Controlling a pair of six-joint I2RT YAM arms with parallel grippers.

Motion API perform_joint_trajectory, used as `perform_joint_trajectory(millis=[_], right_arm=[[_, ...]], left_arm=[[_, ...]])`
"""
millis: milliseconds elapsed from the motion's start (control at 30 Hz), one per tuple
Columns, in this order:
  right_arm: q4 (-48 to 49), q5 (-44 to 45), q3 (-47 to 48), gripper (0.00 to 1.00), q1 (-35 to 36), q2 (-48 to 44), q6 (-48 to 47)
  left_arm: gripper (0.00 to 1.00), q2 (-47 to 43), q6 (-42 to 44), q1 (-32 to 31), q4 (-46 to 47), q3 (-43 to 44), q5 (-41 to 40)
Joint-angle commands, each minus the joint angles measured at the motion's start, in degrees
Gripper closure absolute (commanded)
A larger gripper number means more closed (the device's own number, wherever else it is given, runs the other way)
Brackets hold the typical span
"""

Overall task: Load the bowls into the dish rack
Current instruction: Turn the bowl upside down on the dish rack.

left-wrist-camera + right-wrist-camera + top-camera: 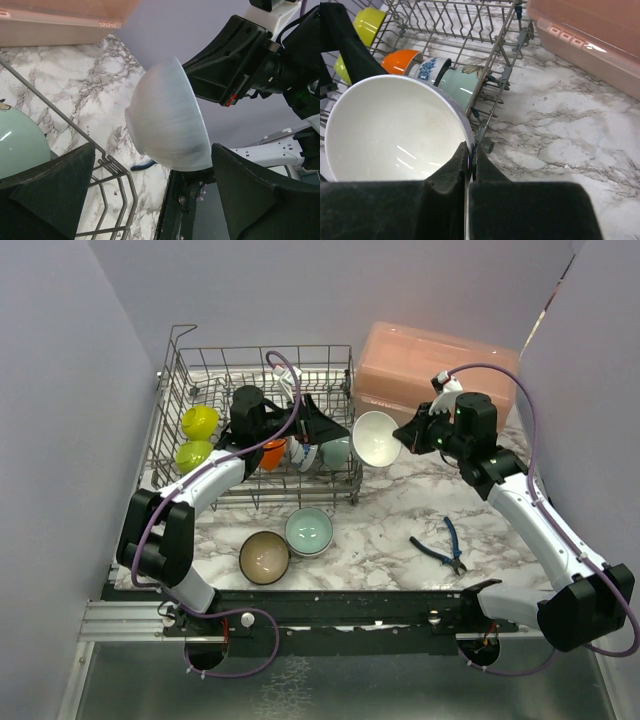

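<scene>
My right gripper (470,152) is shut on the rim of a white bowl (395,130) and holds it in the air just past the right end of the grey wire dish rack (200,365). My left gripper (335,428) is wide open high above the rack's right part, its jaws facing the white bowl's outside (170,120) without touching it. In the rack stand two lime-yellow bowls (200,421), an orange bowl (271,452), a blue-patterned bowl (305,455) and a pale teal bowl (336,451). A second pale teal bowl (309,531) and a beige bowl (265,557) sit on the marble table in front of the rack.
A pink lidded box (435,370) stands at the back right, behind the right gripper. Blue-handled pliers (440,545) lie on the table at the front right. Purple walls close in both sides and the back.
</scene>
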Motion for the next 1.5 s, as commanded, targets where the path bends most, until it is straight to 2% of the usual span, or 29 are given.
perform_joint_trajectory(millis=[0, 200, 467, 700, 1233, 1400, 1467], right_arm=[[-0.4, 4.5, 3.2, 1.00, -0.3, -2.3, -2.4], [0.1, 3.9, 4.2, 1.00, -0.3, -2.0, -2.1], [1.1, 0.3, 4.9, 1.00, -0.2, -2.4, -0.5], [3.2, -2.4, 3.7, 1.00, 0.2, -2.4, 0.8], [6.1, -3.6, 1.7, 1.00, 0.6, -1.6, 2.6], [6.6, -3.5, 1.2, 1.00, 0.6, -0.8, 3.3], [6.8, -3.3, 1.0, 1.00, 0.6, -0.5, 3.6]], left_arm=[[0.01, -2.8, 1.1, -0.8, 0.0, 0.4, -1.8], [0.01, -2.0, 1.5, -3.3, -0.8, 0.6, -1.6], [0.01, -1.1, 8.4, -6.3, -12.0, 3.0, -7.0], [0.01, 2.0, 7.9, -7.9, -14.7, 4.7, -5.7], [0.23, 3.2, 8.6, -10.3, -15.0, 6.5, -1.3], [0.26, 1.9, 9.7, -10.3, -14.8, 6.4, -1.2], [0.31, 1.6, 10.0, -10.3, -14.7, 6.3, -1.0]])
